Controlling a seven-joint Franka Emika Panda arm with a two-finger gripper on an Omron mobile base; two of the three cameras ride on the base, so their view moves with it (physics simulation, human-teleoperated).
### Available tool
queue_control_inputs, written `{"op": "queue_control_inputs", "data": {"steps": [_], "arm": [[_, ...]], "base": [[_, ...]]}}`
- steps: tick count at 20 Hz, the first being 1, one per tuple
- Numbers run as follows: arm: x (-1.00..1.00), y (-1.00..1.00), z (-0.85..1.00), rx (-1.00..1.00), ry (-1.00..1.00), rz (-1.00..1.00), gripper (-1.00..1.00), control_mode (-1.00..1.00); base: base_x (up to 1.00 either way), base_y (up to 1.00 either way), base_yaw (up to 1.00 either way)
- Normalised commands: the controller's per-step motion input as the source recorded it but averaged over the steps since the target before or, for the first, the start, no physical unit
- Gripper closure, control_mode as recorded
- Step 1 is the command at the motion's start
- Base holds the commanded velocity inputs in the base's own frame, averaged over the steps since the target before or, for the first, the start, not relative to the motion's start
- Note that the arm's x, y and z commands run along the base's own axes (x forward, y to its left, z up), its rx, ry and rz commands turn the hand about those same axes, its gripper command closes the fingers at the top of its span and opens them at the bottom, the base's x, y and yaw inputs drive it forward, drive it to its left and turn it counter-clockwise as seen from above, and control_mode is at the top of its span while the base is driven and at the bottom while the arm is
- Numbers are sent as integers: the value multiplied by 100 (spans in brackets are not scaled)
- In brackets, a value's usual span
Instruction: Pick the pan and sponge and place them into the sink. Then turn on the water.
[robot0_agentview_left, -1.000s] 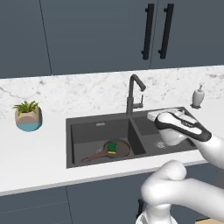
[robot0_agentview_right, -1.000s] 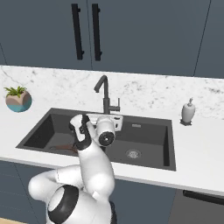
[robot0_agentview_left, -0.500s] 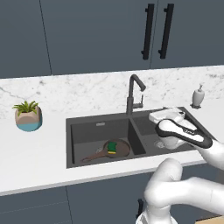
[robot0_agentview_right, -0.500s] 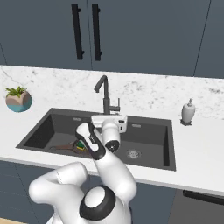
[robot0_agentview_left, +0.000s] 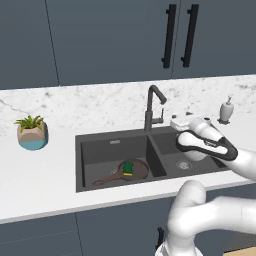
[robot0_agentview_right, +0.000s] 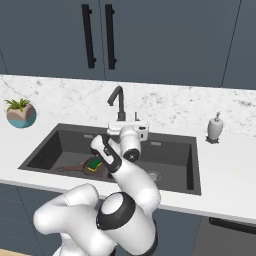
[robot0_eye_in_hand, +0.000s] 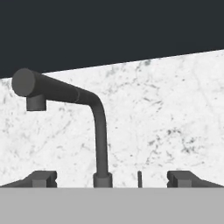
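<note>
The two-finger gripper (robot0_eye_in_hand: 112, 178) is spread wide, empty, facing the dark gooseneck faucet (robot0_eye_in_hand: 99, 131) straight ahead. The dark brown skillet (robot0_agentview_left: 131, 170) with the yellow-green sponge (robot0_agentview_left: 128, 167) lies in the dark grey sink (robot0_agentview_left: 112, 146), left of the hand.

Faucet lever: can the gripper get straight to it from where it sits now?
Probably yes. In the hand view the faucet stands dead ahead, its thin lever between the open gripper fingertips, with bare marble backsplash behind. The pan and sponge lie low in the sink, out of the way.
</note>
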Motion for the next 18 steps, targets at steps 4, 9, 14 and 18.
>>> {"op": "queue_control_inputs", "data": {"steps": [4,9,14,18], "arm": [[8,0,0,0,0,0,-100,-100],[0,0,-5,0,0,0,-100,-100],[7,0,-1,0,0,0,-100,-100],[11,-1,-1,0,0,0,-100,-100]], "base": [[0,0,0],[0,0,0],[0,0,0],[0,0,0]]}}
